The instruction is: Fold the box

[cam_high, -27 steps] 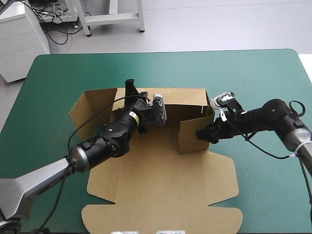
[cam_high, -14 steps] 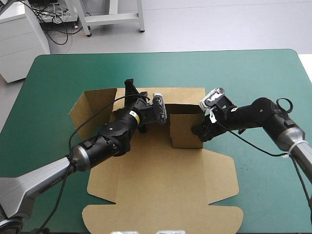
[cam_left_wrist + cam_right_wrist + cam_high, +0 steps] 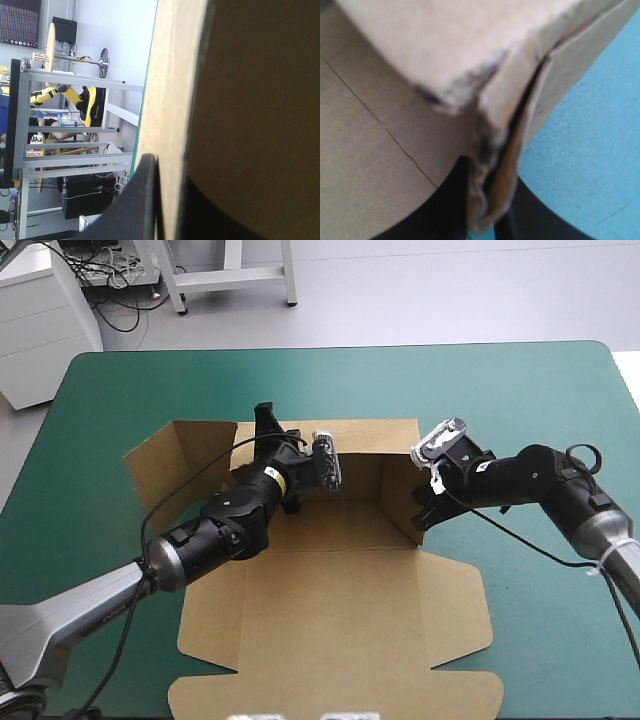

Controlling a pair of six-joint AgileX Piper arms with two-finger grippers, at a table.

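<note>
Now, box (image 3: pixel 330 610) half-raised (lid flat), left gripper (image 3: pixel 167 172), right gripper (image 3: pixel 490 187) clamped on walls.

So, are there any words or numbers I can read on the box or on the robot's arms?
On the box: none, it is plain brown board.
On the grey link of the left arm: faint lettering, too small to read.
On the yellow label near the left wrist: too small to read.
Nothing else carries readable text.
</note>
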